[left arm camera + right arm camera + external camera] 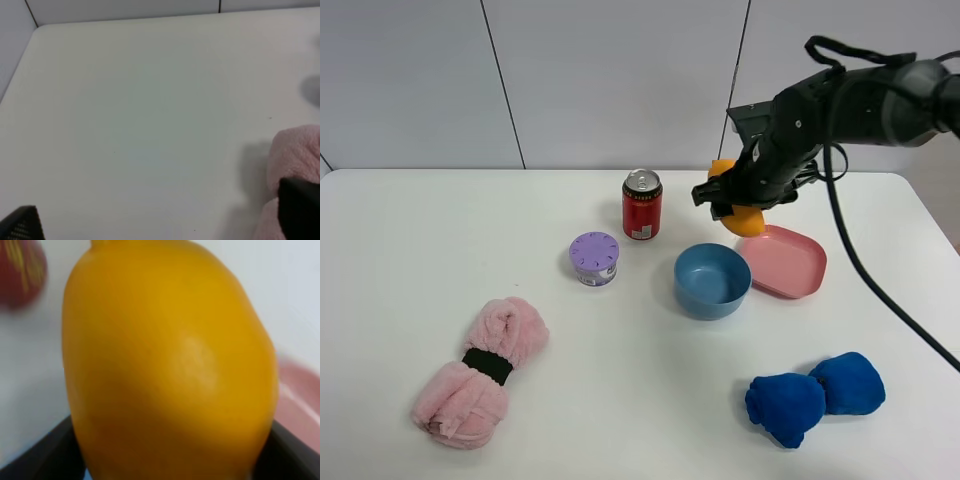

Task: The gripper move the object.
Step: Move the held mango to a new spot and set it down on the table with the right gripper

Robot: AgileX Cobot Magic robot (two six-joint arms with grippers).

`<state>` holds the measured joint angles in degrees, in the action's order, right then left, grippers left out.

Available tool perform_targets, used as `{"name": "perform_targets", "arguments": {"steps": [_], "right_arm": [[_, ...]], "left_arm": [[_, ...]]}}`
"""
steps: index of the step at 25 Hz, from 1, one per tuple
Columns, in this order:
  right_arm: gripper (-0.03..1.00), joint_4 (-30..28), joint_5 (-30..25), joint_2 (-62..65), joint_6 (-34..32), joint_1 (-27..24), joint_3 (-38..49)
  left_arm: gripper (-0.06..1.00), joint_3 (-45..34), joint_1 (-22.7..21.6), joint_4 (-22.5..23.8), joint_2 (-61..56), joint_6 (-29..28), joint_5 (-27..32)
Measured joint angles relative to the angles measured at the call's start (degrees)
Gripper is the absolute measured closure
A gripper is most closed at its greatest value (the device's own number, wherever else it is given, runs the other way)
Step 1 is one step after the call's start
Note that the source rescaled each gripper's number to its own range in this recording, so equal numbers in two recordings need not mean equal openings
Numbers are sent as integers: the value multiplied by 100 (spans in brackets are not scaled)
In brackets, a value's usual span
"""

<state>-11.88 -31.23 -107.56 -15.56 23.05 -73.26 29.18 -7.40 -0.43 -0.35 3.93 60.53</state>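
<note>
The orange-yellow mango-shaped object [748, 221] is held in my right gripper [734, 201], whose black jaws are shut on its sides. It hangs above the table by the far left rim of the pink plate [788, 263]. In the right wrist view the object [170, 360] fills the frame, with a black finger [45, 455] on each side of it. My left gripper [160, 215] is open and empty, high over bare table next to the pink towel [295, 160]. It is out of view in the exterior high view.
A red can [642, 205] stands left of the object. A purple-lidded container [594, 258] and a blue bowl [712, 281] sit nearer the front. A rolled pink towel [480, 372] lies front left, a blue cloth [815, 396] front right.
</note>
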Motion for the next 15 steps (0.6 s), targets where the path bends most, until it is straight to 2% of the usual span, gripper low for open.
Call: {"name": "perform_targets", "arguments": {"steps": [7, 15], "right_arm": [[97, -142, 1251, -616, -312, -161, 0], [97, -347, 1652, -1071, -362, -393, -75]], "left_arm": [[-6, 0, 0, 0, 0, 0, 0], [-6, 0, 0, 0, 0, 0, 0]]}}
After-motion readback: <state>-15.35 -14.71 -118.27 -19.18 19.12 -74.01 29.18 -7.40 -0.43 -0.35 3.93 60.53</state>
